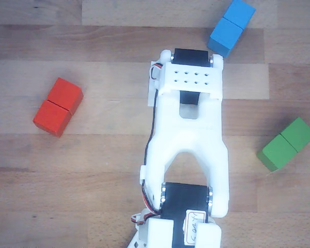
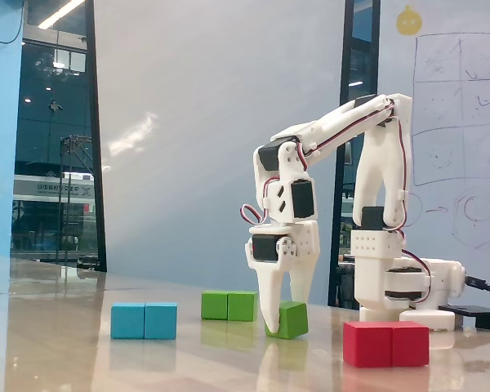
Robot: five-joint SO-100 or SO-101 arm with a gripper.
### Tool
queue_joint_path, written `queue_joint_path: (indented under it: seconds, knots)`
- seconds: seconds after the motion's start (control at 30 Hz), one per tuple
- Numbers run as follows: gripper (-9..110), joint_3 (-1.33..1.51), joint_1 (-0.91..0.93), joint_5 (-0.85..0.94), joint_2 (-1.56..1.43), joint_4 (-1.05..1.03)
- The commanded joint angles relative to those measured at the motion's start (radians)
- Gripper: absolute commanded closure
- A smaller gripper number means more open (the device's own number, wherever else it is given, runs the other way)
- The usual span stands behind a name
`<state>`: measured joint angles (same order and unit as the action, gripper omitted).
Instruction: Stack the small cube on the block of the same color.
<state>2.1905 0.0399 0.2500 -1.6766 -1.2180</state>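
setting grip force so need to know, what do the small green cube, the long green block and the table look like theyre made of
Small cube: apparently painted wood, matte green, crisp edges. Green block: same opaque matte paint, with a seam across its middle; no grain shows, so wood is a guess. Table: wood or wood-look laminate, plank grain from above, and glossy, mirroring the blocks in the fixed view.
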Motion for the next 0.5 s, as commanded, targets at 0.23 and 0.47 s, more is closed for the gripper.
queue_joint_path:
  seconds: [0.23,0.47]
  knots:
    - [97,-0.202,0.057,-0.008,-0.094,-0.051]
    - [96,-0.486,0.273,0.005,-0.127,-0.190]
